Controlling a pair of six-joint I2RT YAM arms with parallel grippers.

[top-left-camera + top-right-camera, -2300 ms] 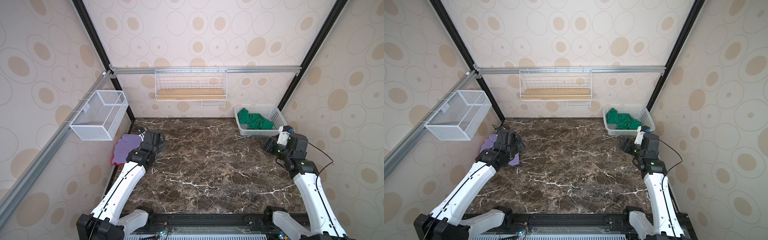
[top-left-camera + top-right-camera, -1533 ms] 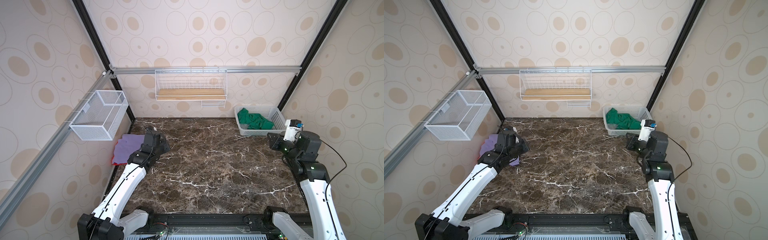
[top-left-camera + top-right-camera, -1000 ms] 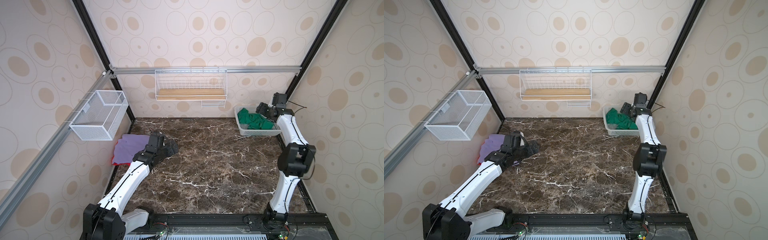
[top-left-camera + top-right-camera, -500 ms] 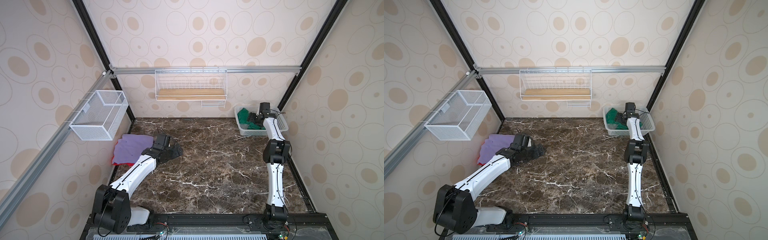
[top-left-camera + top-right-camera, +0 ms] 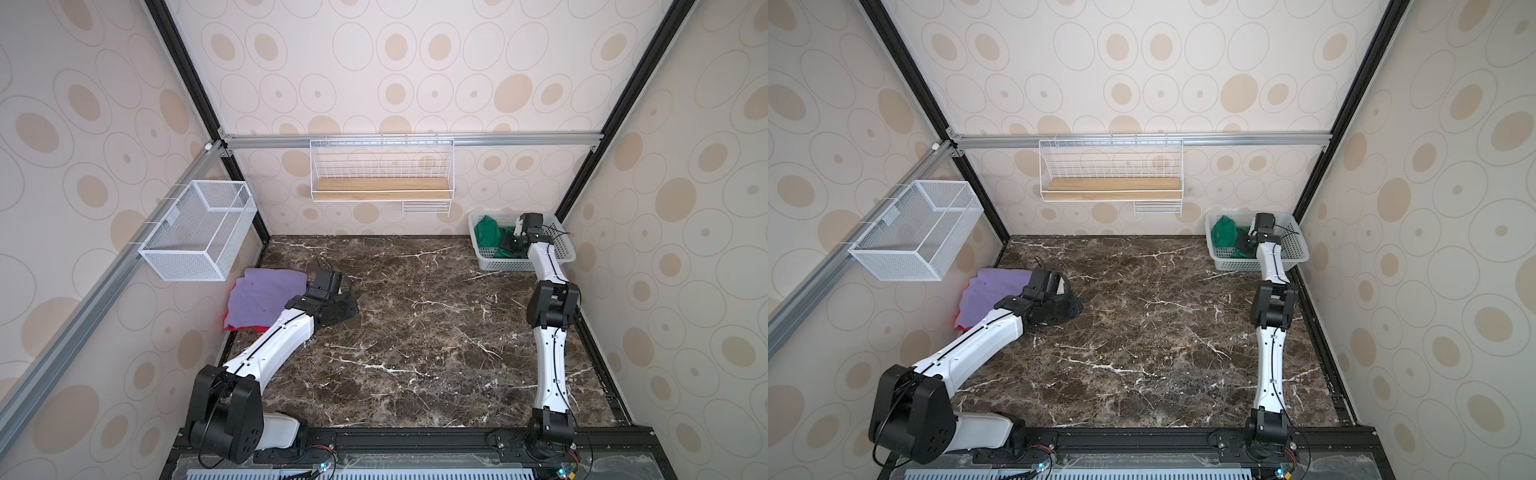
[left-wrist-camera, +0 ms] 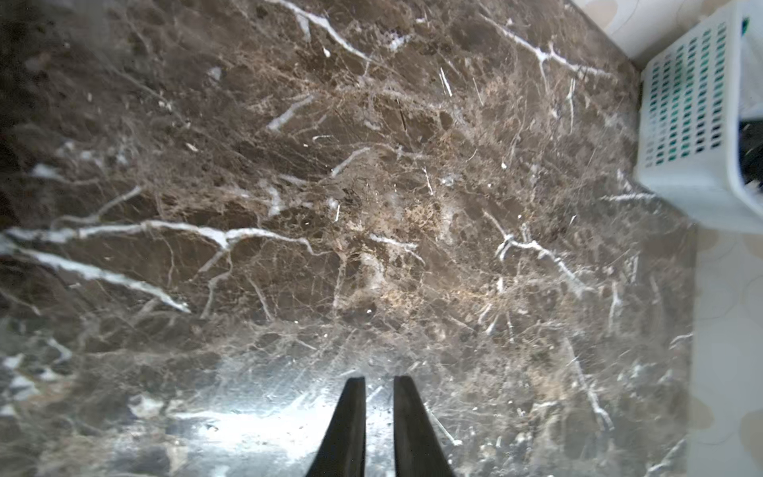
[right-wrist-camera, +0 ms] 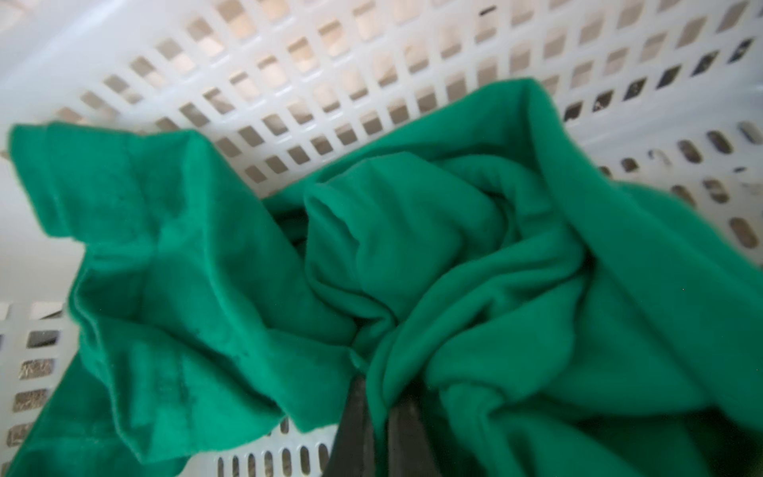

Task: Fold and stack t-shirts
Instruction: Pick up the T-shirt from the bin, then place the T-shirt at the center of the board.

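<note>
We are holding our right gripper (image 5: 1246, 242) down inside the white basket (image 5: 1233, 259), against the green t-shirt (image 5: 1224, 231) bunching there. Well apart from the basket, our left gripper (image 5: 1074, 308) is hanging low over the marble table (image 5: 1163, 332); farther still from the basket, the purple t-shirt (image 5: 992, 286) is lying over the red t-shirt (image 5: 958, 326).

Brightly and evenly lit from overhead in both top views, with only soft, faint shadows under the arms on the table (image 5: 415, 332). Sharp at centre, darkened and slightly bowed toward the corners. From the left wrist, washed out by a white glare patch beside the left end effector (image 6: 380, 380); smeared at the borders, basket (image 6: 693, 124) blurred. From the right wrist, well lit but soft: green t-shirt (image 7: 454, 268) fuzzy at the frame edges, right end effector (image 7: 382, 392) dark, unfocused.
</note>
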